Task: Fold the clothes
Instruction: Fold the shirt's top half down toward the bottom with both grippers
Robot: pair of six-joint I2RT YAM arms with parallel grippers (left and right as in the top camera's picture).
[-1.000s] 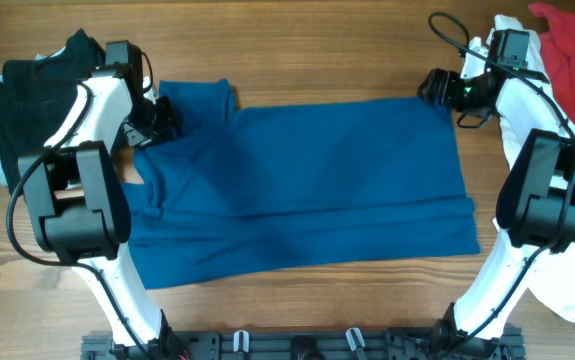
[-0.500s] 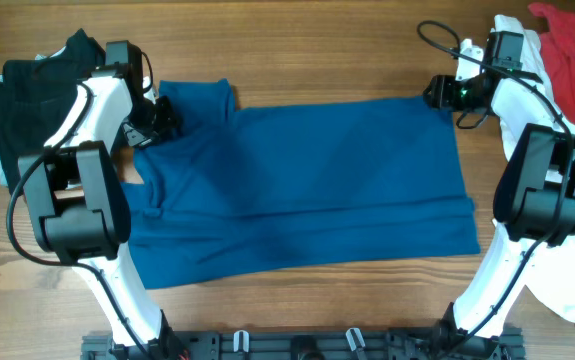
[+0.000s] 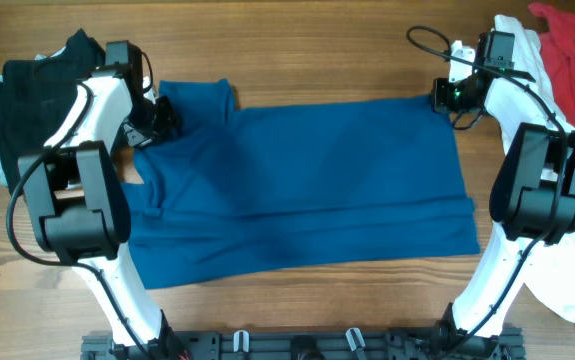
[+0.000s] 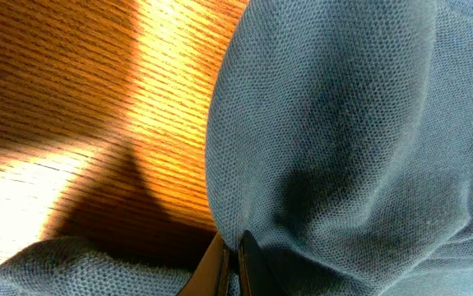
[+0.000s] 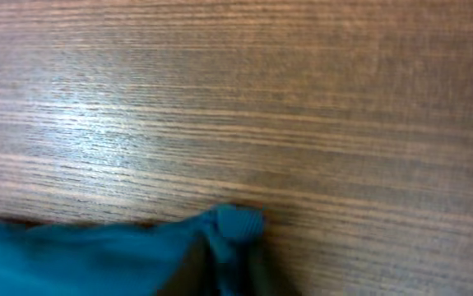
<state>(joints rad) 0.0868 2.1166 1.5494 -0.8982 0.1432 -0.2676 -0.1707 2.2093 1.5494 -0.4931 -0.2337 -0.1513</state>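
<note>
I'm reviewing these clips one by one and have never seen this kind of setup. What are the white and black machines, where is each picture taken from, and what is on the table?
The white and black machines are two robot arms working at a wooden table.

The wide picture is from a fixed camera above. The two close-ups come from a camera on each wrist, looking along that arm's jaws.

A large dark teal-blue short-sleeved cloth shirt lies spread flat between the arms. The left gripper sits at the shirt's far left corner; its wrist view shows blue knit fabric pinched in shut jaws. The right gripper sits at the far right corner; its wrist view shows a small nub of blue cloth pinched there.

A black garment is heaped at the left edge. White and red garments lie on the right.
</note>
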